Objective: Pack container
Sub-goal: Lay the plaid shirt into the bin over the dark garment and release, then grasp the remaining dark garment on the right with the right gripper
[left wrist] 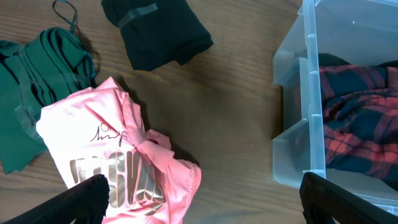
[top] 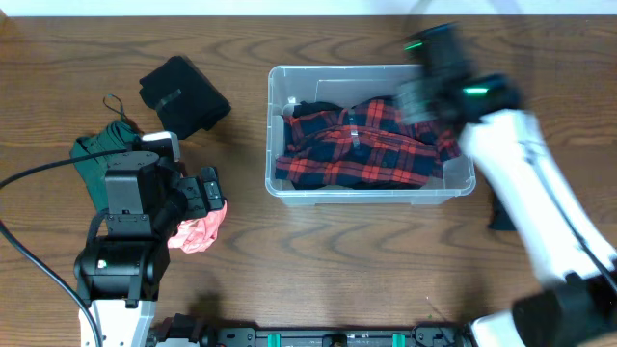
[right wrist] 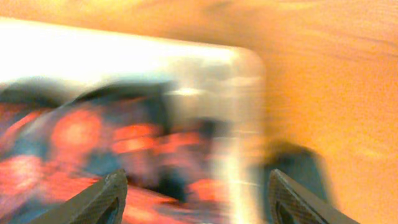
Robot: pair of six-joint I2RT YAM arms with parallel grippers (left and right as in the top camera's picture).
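Note:
The clear container [top: 277,89] stands at the table's middle back and holds a red and black plaid shirt [top: 362,145]. It shows too in the left wrist view [left wrist: 314,118] and, blurred, in the right wrist view [right wrist: 245,93]. My left gripper [left wrist: 202,202] is open and empty, high above a pink shirt [left wrist: 118,162] that lies on the table [top: 200,231]. My right gripper [right wrist: 196,199] is open and empty, above the container's right end and the plaid shirt [right wrist: 74,155]; its view is motion-blurred.
A folded black garment [top: 183,94] lies left of the container [left wrist: 158,31]. A green garment [top: 101,154] lies at the far left [left wrist: 37,81]. A dark object [top: 501,217] lies right of the container.

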